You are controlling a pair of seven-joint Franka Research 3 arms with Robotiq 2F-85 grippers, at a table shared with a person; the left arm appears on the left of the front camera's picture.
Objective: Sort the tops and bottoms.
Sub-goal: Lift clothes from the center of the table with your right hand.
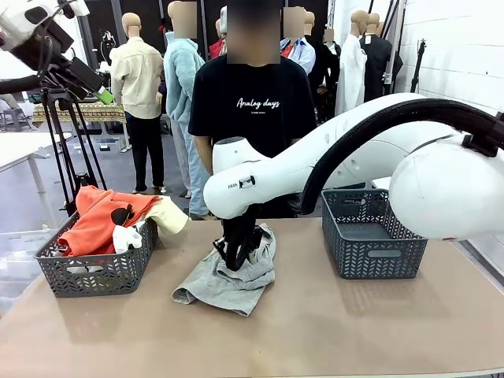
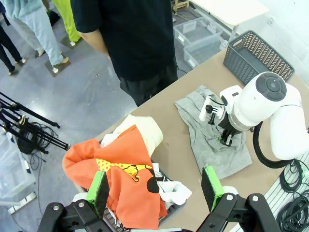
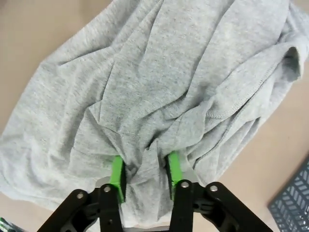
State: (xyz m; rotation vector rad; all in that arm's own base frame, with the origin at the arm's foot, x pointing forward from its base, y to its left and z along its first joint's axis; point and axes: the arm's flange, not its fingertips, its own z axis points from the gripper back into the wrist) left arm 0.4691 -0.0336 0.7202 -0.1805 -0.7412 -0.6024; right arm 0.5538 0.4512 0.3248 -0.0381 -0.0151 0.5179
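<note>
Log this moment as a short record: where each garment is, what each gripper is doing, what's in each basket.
grey garment: crumpled on the table, mid-table, between the baskets
right gripper: down on the grey garment, jaws closing on a fold of it
left gripper: jaws open, holding nothing, above the left basket
left basket: holds orange-red top, cream top, white top
right basket: no clothes visible inside
person: stands at far side, black T-shirt
</note>
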